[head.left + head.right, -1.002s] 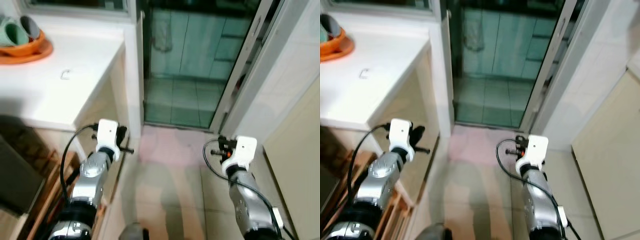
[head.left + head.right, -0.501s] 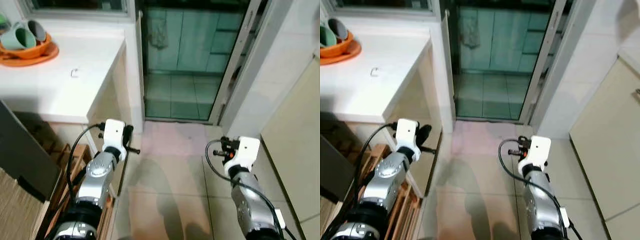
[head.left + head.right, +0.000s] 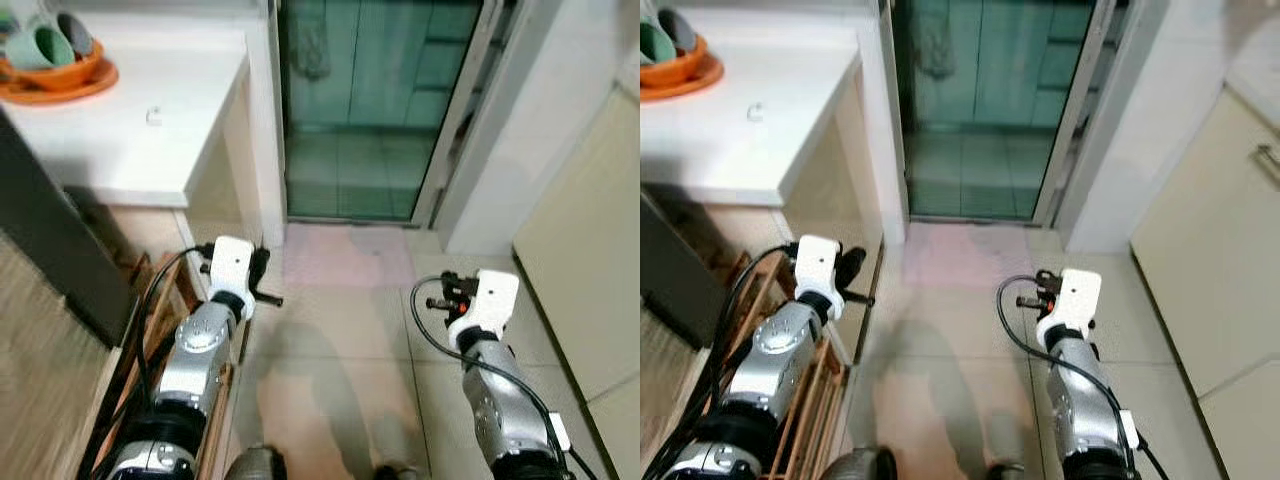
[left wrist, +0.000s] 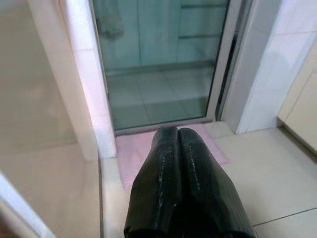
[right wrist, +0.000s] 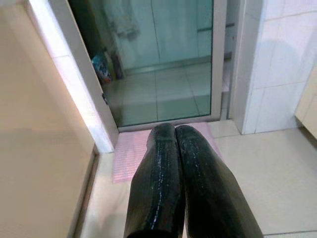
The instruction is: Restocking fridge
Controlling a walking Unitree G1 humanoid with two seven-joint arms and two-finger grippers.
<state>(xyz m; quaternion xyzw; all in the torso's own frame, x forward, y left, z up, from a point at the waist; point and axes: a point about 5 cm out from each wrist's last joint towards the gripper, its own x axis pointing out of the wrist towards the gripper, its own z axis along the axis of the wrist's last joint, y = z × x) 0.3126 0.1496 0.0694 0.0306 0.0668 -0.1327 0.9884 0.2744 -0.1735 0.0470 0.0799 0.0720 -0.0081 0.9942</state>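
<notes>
Black fingers of the left claw (image 4: 177, 136) and right claw (image 5: 174, 131) are pressed together, both empty above the tiled floor (image 3: 340, 350). Far ahead stands a glass door (image 3: 375, 100); a white desk (image 3: 130, 140) at far left carries an orange tray (image 3: 60, 80) of cups.

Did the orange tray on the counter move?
No. The orange tray sits at the same spot on the white counter; the camera moved.

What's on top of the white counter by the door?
On the white counter sit an orange tray holding green cups and a small pale item. The counter's far left is out of frame.
</notes>
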